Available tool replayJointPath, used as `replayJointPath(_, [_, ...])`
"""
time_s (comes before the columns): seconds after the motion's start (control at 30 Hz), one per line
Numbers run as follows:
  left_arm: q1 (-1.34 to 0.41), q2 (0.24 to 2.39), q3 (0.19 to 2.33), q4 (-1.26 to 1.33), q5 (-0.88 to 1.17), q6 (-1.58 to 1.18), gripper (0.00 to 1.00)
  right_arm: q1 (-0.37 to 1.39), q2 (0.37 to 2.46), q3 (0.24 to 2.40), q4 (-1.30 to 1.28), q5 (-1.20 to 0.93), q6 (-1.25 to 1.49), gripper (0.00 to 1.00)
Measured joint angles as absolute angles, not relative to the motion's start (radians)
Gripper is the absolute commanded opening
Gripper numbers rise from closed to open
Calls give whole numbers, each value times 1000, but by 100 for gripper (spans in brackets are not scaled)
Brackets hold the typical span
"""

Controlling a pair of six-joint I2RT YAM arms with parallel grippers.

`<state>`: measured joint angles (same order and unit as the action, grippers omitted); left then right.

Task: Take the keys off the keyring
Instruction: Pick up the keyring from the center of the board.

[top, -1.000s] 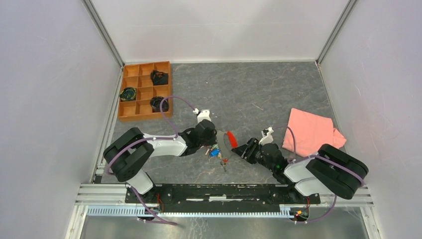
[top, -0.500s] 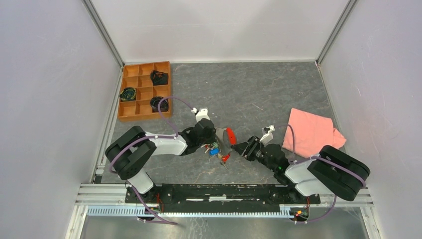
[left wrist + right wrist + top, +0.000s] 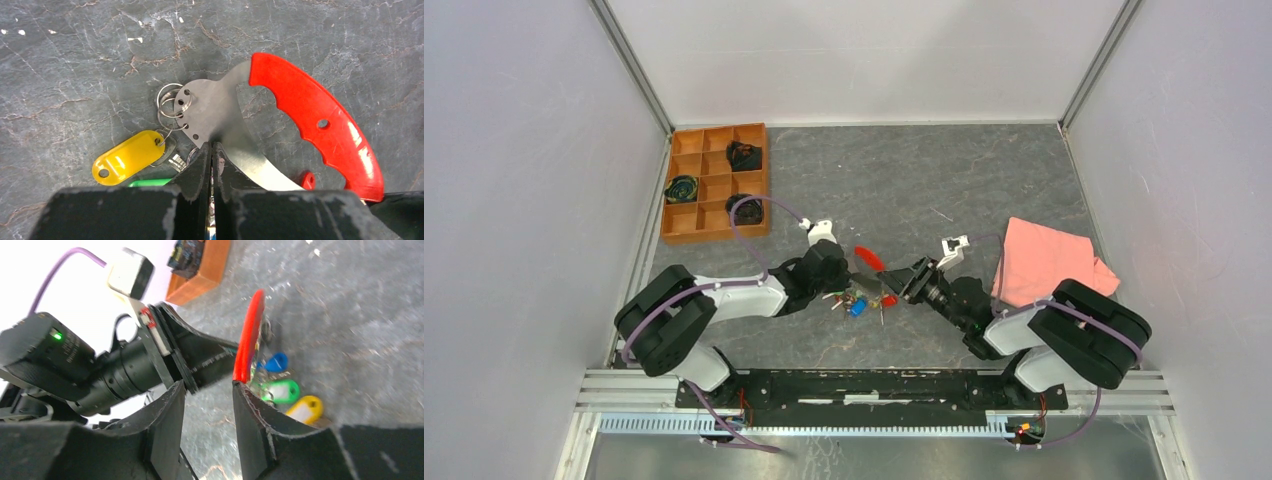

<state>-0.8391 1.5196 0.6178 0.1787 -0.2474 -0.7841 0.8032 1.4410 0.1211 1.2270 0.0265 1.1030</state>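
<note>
The left gripper (image 3: 211, 150) is pinched fully closed on the grey metal tongue of the keyring (image 3: 215, 110). From that pinch the keyring's red strap (image 3: 315, 125) curves away. Its small wire rings (image 3: 172, 102) hang from holes at the tongue's other edge. I count three overlapping, though the tangle makes that uncertain. The right gripper (image 3: 207, 386) faces the keyring with its fingers about half apart and nothing between them. The strap's end sits at one fingertip (image 3: 240, 390), touching or just short of it; I cannot tell which.

The strap's long axis runs from the left gripper toward the right one, and it stands edge-on to the right wrist camera. The keys lie just beside the keyring's rings, on its side nearer the arms. There are four by colour: one yellow key (image 3: 129, 157), one green key (image 3: 282, 390), one blue key (image 3: 276, 361) and one red key (image 3: 889, 300). They sit off to one side of the right gripper's open fingers, past the strap end. That gripper is the free and nearer one, and it would probably have to shift across before closing on a key.

Well apart from the keyring are one orange compartment tray (image 3: 709, 237), out past the left arm, and one pink cloth (image 3: 1044, 262), out past the right.
</note>
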Motion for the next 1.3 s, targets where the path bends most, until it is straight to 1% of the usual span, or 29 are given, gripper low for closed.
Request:
replayJointPath(0.07, [-839,1507,609,178,-224,-787,5,805,1457,149,1243,21,1093,38])
replayJointPath(0.13, [-849,1502,602,180,-178,-788,5,814,1486,175,1245,1,1084,34])
replayJointPath(0.3, [-863,1481,587,180,-120,-789,5,847,1526,220,1190,-25,1027,32])
replayJointPath(0.47, [-857,1433,580,173,-107,-793,4,872,1484,254,1042,0,913,37])
replayJointPath(0.53, [-852,1418,578,171,-102,-795,5,873,1435,274,929,31,860,46])
replayJointPath(0.67, [-841,1392,576,154,-103,-794,9,864,1339,299,765,94,794,57])
replayJointPath(0.77, [-817,1372,577,136,-103,-794,12,837,1298,293,688,111,772,61])
replayJointPath(1.03, [-758,1396,613,76,-123,-788,23,734,1269,223,580,81,731,66])
replayJointPath(1.17, [-752,1444,628,76,-133,-786,24,689,1272,222,561,35,706,66])
replayJointPath(1.3, [-752,1505,641,77,-150,-785,22,674,1306,224,594,-28,714,66])
